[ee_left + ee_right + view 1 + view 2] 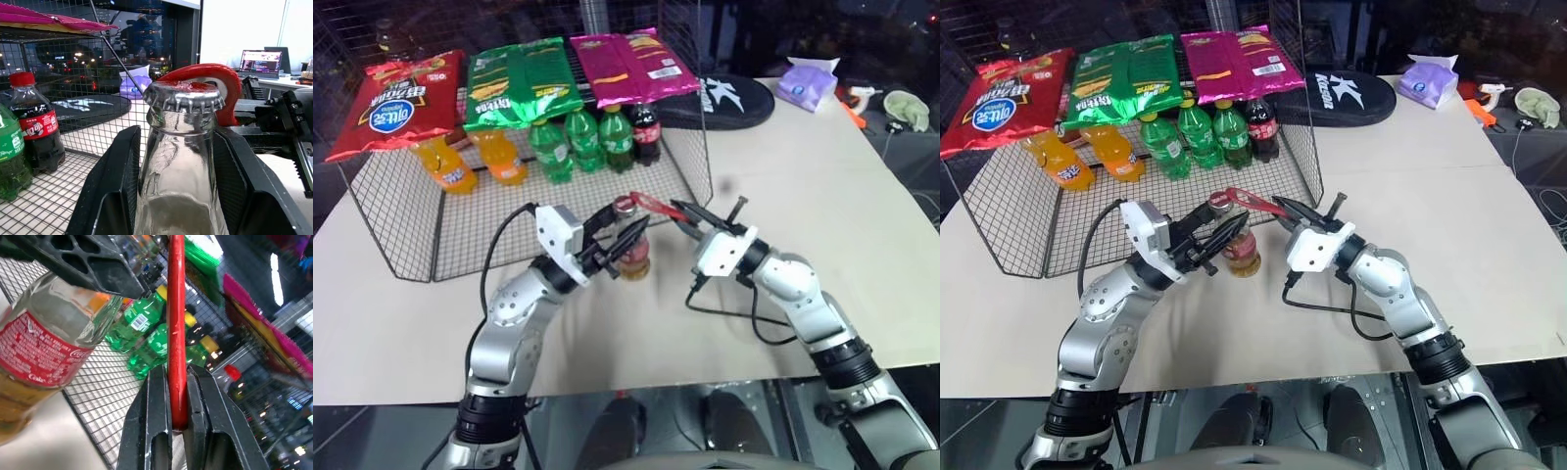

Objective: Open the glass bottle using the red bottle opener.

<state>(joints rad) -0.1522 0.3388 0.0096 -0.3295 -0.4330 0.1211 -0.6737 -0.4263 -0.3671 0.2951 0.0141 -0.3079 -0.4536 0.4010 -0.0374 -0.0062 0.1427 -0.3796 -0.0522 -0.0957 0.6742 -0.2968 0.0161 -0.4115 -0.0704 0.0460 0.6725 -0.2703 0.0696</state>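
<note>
Bottle: we hold the glass bottle (634, 253) upright on the table (822, 255), just in front of the wire basket (411, 245), its crimped metal cap (184, 96) still on.
Left claw: our left gripper (610, 250) is clamped on the bottle's neck, one black finger on each side, just below the cap.
Right claw: our right gripper (690, 216) is closed on the handle of the red bottle opener (651, 204), pinching the flat handle edge-on between its fingers.
Opener position: its ring head lies over and behind the cap; we cannot tell whether the lip has hooked under the crimped edge.
Step in hand: we judge that we are seating the opener on the cap, with the levering still to come.
Risk, slip off cap: if we lever before the lip catches, the ring could skid over the crown and leave it shut.
Risk, opener twisting: the handle is thin and smooth, so prying force could turn it between our right fingers.
Risk, bottle tipping: the left hold is high on the neck; a hard upward pry could tilt the bottle or drag its base and spill the yellowish liquid.
Risk, neighbours: a sudden release could swing the opener into the basket mesh close behind.
</note>
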